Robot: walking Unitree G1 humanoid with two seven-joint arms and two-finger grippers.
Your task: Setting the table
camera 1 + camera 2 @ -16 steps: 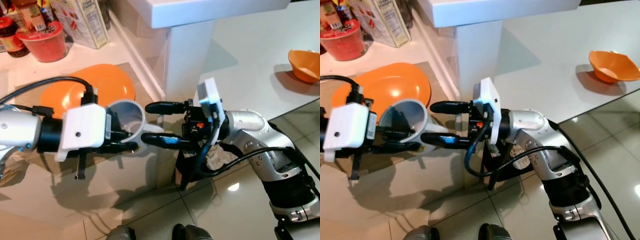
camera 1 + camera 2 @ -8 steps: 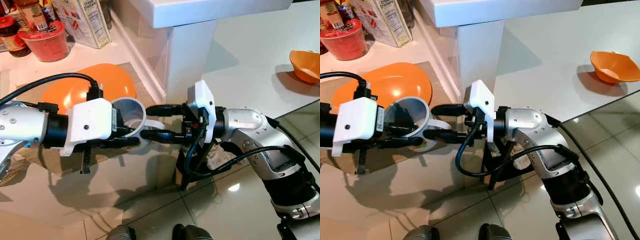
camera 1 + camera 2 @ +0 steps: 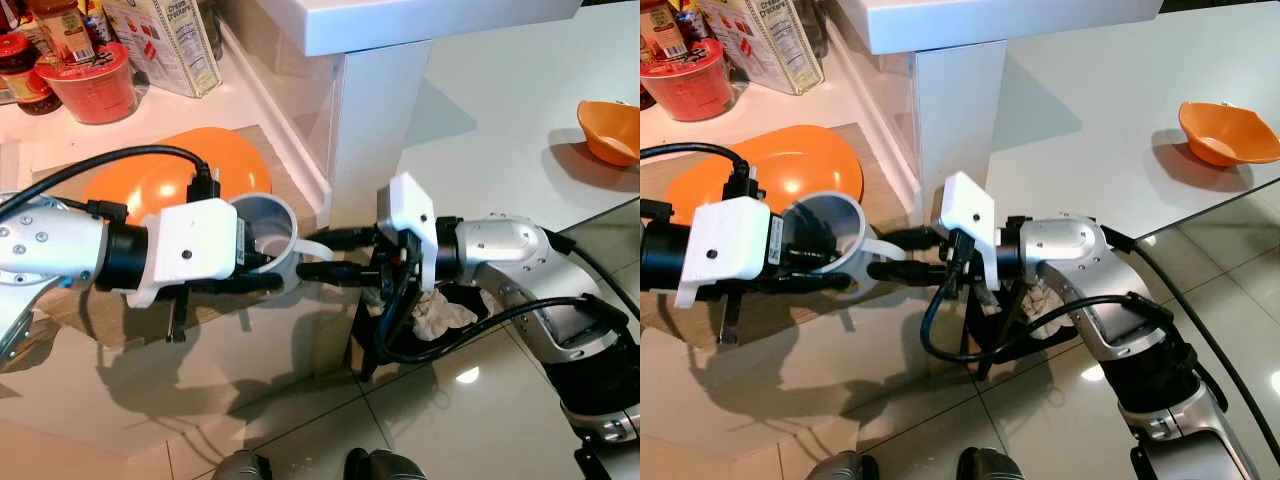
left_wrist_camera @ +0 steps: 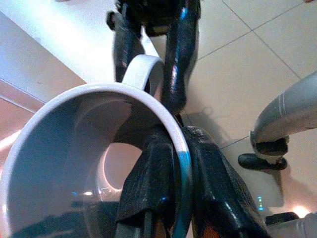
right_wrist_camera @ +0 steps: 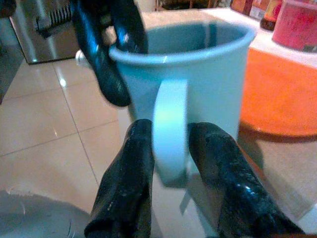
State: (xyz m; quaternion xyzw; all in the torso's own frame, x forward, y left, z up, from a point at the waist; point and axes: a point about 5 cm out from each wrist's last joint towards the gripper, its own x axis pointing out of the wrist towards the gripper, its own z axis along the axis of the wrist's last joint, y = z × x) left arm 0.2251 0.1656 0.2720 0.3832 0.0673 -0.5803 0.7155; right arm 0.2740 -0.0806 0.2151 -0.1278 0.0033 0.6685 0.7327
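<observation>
A white mug (image 3: 262, 214) hangs in the air between my two arms, above the low counter's front edge. My left gripper (image 3: 264, 272) is shut on its rim, one finger (image 4: 150, 173) inside the mug (image 4: 59, 163) and the other outside. My right gripper (image 3: 316, 254) comes in from the right and is shut on the mug's handle (image 5: 168, 130), with a black finger (image 5: 126, 188) pressed on each side. An orange plate (image 3: 150, 178) lies on the counter behind the mug. An orange bowl (image 3: 610, 130) sits on the white table at the far right.
A red tub (image 3: 90, 82), jars and a carton (image 3: 165, 40) stand at the counter's back left. A white pillar (image 3: 375, 110) rises just behind the grippers. Below my right arm is a dark bin with crumpled paper (image 3: 435, 312). Glossy tiled floor (image 3: 440, 420) lies below.
My right gripper stayed at the mug and closed from partly open onto the handle. The left gripper kept hold of the rim and shifted slightly right.
</observation>
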